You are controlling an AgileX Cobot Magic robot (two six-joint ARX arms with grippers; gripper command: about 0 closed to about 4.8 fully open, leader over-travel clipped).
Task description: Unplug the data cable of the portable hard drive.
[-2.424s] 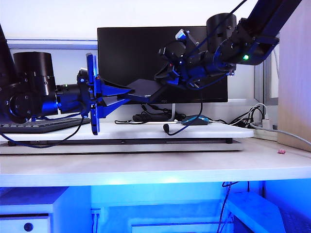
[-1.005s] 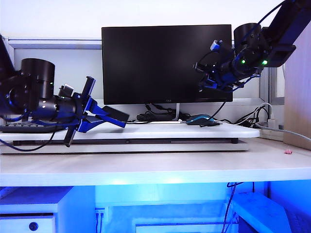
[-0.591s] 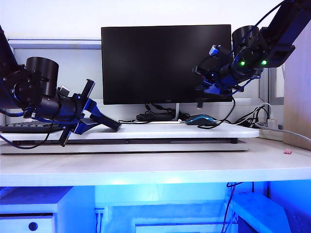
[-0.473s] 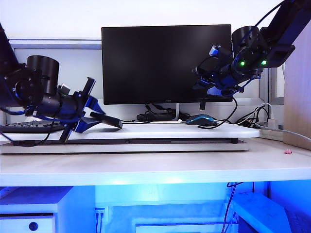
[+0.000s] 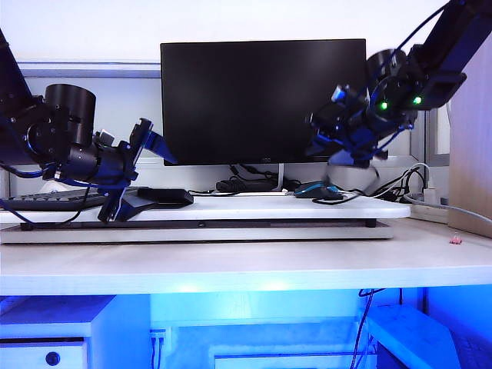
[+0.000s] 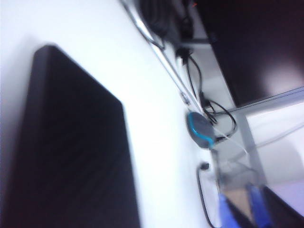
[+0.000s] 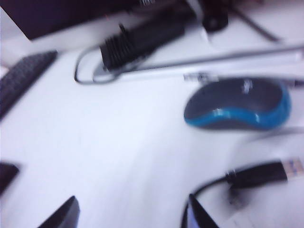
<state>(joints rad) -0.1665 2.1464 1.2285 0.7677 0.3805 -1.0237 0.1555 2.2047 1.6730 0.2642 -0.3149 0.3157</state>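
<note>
Since a moment ago the portable hard drive [image 5: 163,197] has left the left gripper [image 5: 147,171] and lies flat on the white tabletop [image 5: 231,209] near its left edge, the fingers now spread wide — one above, one resting beside the drive. Over the right side hangs the right gripper [image 5: 332,143], fingers parted and empty. Below it the data cable [image 7: 259,175] falls unplugged toward the tabletop just beside the blue-and-black mouse [image 7: 237,103]
</note>
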